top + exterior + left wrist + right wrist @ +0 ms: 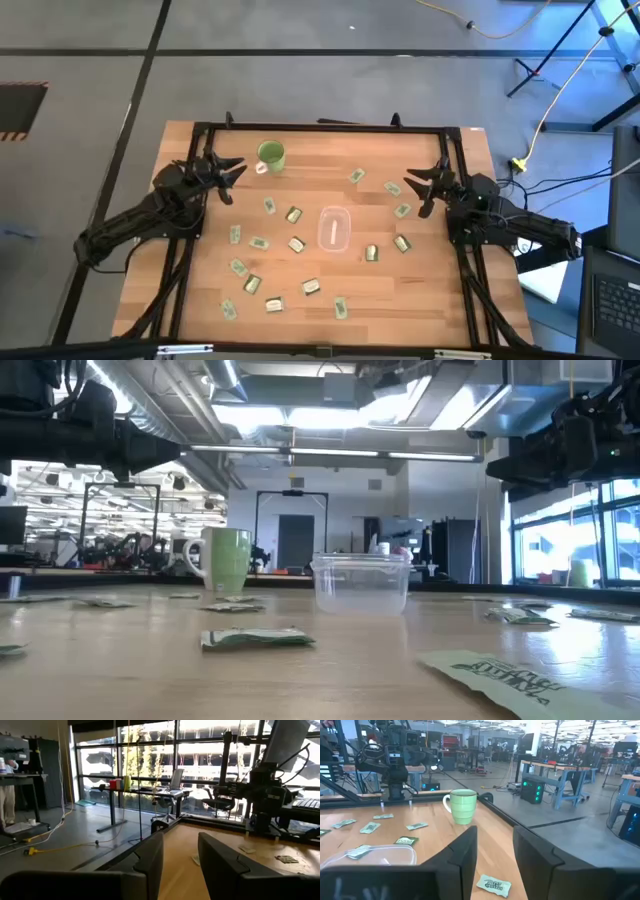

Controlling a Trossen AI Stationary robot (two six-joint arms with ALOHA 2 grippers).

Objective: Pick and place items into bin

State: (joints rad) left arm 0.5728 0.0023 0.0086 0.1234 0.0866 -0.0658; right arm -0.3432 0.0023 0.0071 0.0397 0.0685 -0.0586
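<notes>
Several small green and whitish packets [297, 243] lie flat and scattered on the wooden table [430, 300], all round the clear plastic bin [334, 228], which stands near the middle. In the low view the bin [361, 582] stands upright behind a packet [257, 639]. My left gripper [228, 172] hovers open at the far left, beside the green mug [271, 155]. My right gripper [420, 185] hovers open at the far right, near a packet [392, 187]. Nothing is between either pair of fingers [180, 865] [495, 855].
The green mug [227, 560] stands upright at the far left of the table. A black frame [320, 128] runs along the table's far edge and sides. In the right wrist view a packet [494, 885] lies on the table below the fingers.
</notes>
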